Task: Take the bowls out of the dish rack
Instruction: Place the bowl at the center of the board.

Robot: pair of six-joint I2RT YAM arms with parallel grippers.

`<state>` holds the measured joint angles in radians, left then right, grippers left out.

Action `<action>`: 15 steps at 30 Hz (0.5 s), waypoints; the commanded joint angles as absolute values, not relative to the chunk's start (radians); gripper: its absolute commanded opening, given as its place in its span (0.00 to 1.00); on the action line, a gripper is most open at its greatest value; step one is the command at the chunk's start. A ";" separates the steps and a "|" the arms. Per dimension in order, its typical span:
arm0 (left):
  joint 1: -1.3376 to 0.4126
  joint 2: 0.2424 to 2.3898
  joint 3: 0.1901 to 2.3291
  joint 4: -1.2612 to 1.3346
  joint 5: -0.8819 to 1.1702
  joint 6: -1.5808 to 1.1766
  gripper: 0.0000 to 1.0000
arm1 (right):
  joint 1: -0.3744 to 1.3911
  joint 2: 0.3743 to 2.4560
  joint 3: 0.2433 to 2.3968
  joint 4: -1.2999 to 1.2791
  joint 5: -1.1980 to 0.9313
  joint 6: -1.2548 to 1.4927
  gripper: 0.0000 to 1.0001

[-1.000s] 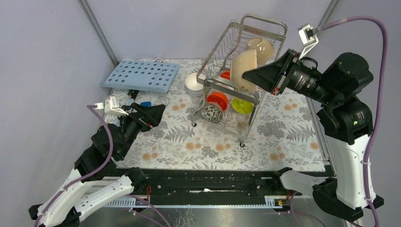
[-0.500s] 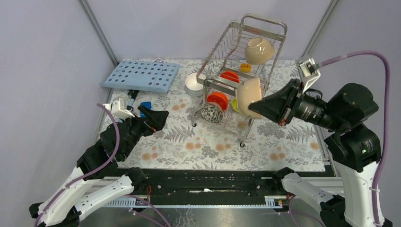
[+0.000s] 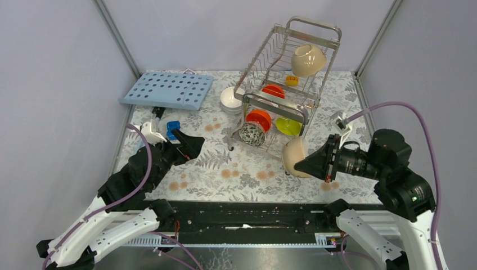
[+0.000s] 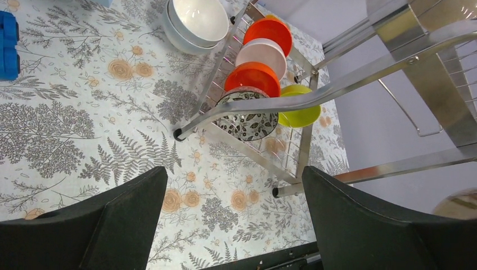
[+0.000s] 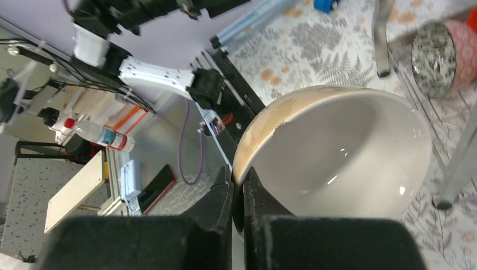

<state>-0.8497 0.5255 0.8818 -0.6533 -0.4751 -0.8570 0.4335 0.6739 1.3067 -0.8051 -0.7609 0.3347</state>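
Right pincer (image 5: 236,188): closed on the rim of the glossy cream-beige round bowl (image 3: 292,156), one finger inside and one outside. The bowl is clear of the tall steel-wire dish rack (image 4: 402,25). In the top view it hangs at about 5 o'clock of the rack, just beside the near-right foot and high over the floral-patterned surface (image 3: 225,171).

Key relation: the bowl is on edge. Its mouth faces 3 o'clock, back toward my wrist, and its base points to 9 o'clock, so its axis runs roughly level. Judgement: I need to tip the base down before I let go, otherwise the bowl may roll.

Left pincer (image 4: 233,185): jaws wide apart, nothing between them, hovering over the left side of the surface.

The rack's lower tier lies at about 2 o'clock from the left pincer. It holds the black-and-white speckled bowl (image 4: 247,118), an orange-red bowl (image 4: 253,79) and a lime-green bowl (image 4: 301,109). The left arm is free. A second cream-beige bowl (image 3: 307,59) sits on the top tier.
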 commanded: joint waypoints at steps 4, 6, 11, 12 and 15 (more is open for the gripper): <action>-0.850 0.551 0.858 -0.634 -0.459 -0.867 0.95 | 0.442 0.625 1.155 -0.814 -0.643 0.266 0.00; -0.851 0.560 0.856 -0.634 -0.454 -0.866 0.95 | 0.442 0.609 1.118 -0.816 -0.611 0.255 0.00; -0.851 0.556 0.843 -0.634 -0.458 -0.859 0.95 | 0.442 0.568 1.037 -0.808 -0.572 0.247 0.00; -0.851 0.553 0.837 -0.632 -0.461 -0.860 0.95 | 0.442 0.562 1.022 -0.802 -0.567 0.248 0.00; -0.851 0.549 0.814 -0.625 -0.459 -0.866 0.95 | 0.442 0.552 0.977 -0.777 -0.549 0.258 0.00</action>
<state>-0.8497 0.5568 0.8398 -0.6556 -0.4675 -0.8623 0.4355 0.5732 1.0008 -0.8886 -0.5755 0.2726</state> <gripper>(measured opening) 0.945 0.057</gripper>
